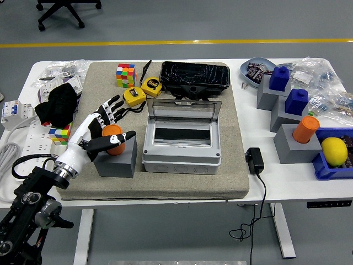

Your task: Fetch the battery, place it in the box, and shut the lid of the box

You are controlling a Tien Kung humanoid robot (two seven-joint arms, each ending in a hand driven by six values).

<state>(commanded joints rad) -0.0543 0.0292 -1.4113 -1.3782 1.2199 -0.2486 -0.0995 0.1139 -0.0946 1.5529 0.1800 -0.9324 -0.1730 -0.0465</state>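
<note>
The white counter spreads before me, and a grey felt mat covers most of its middle. On the mat, right of centre, sits the grey box, its clear lid standing up and open at the far side, the inside dark. Beyond the box lies a black case. My left arm comes in from the near left corner. Left of the box stands a grey block with the orange battery upright in its top. My left hand is at the battery: the fingers are spread and reach past it on its far left side, while the thumb crosses in front of it. I cannot tell whether they touch it; the hand is open and has closed on nothing. Two yellow tape measures and a colour cube lie on the far part of the mat. At the right end of the counter another orange battery stands in a grey block, beside a lemon in a blue tray.
</note>
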